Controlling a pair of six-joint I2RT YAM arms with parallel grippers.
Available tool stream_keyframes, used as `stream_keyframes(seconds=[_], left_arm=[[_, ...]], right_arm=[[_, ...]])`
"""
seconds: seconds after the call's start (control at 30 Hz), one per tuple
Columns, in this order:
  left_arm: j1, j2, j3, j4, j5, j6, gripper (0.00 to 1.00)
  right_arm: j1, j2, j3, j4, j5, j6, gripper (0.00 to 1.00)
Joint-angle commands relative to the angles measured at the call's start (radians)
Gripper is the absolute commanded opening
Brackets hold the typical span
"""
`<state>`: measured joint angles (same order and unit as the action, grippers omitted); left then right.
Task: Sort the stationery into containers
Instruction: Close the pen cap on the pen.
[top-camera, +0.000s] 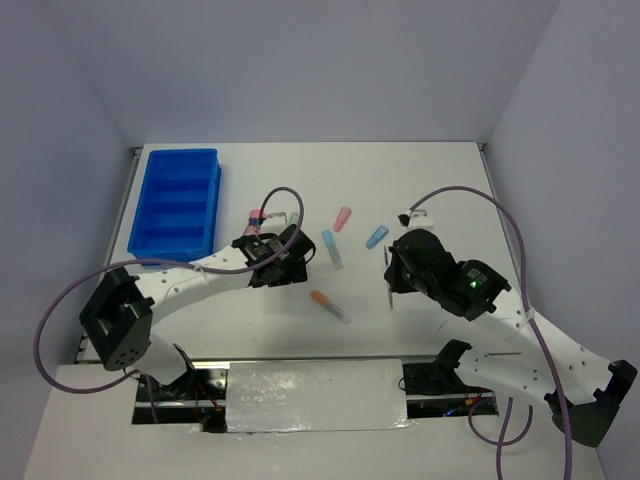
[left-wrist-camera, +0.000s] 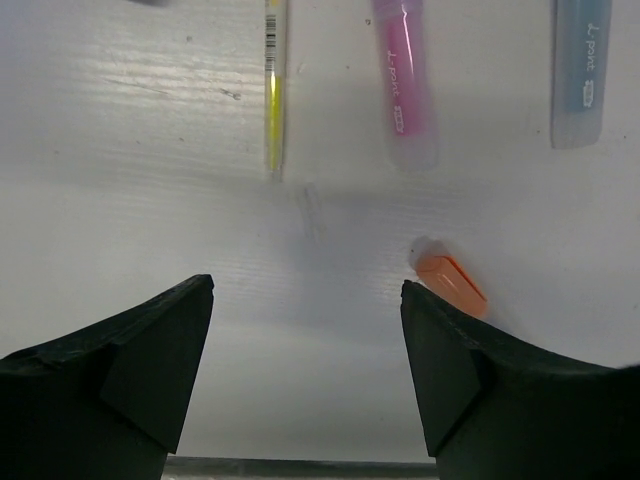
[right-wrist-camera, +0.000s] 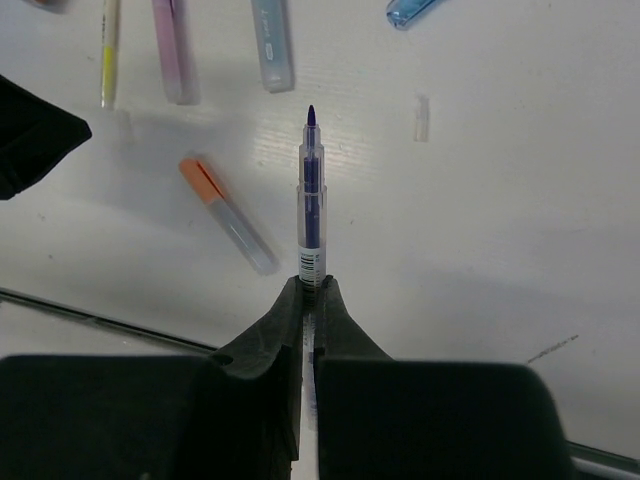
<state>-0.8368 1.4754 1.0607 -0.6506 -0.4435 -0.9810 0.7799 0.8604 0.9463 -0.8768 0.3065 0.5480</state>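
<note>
Top external view: the bright blue rectangular plastic compartment tray (top-camera: 175, 200) sits at the far left of the white table (top-camera: 440, 190). The left gripper (top-camera: 290, 258) is positioned just right of the tray. The right gripper (top-camera: 393, 280) is positioned well apart from it, at centre right. Loose capped markers lie between the two grippers. The jaw opening of either gripper cannot be read from this view. Left wrist view: the left gripper stands wide open above the table, with nothing between its fingers (left-wrist-camera: 150, 350). An orange-capped clear marker (left-wrist-camera: 452, 283) lies just beside the right finger. Beyond it lie a thin yellow pen (left-wrist-camera: 273, 90), a pink capped marker (left-wrist-camera: 405, 80) and a blue-grey capped marker (left-wrist-camera: 582, 70); this view shows their printed labels. Right wrist view: the right gripper is fully closed on the lower barrel of a thin clear pen with a dark purple core (right-wrist-camera: 311, 200), held clear of the table with the tip exposed. Only this view shows a small clear cap (right-wrist-camera: 421, 118) lying alone on the table.
</note>
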Motion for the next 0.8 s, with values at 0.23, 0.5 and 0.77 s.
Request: stream_keyframes(seconds=[0.23,0.5,0.77], left_arm=[[-0.025,0.161,0.068,-0.06,-0.07,-0.341,0.83],[-0.007,0.255,0.091,-0.061,-0.052,-0.375,0.75],[0.016,0.281,0.048,-0.001,-0.037,-0.36,0.65]], right_arm=[[0.013,-0.018,-0.044,0.033,-0.017,-0.023,0.0],[0.013,-0.031,-0.063,0.052,-0.03,-0.03,0.0],[0.013,-0.05,-0.093,0.094,-0.075,-0.045,0.0]])
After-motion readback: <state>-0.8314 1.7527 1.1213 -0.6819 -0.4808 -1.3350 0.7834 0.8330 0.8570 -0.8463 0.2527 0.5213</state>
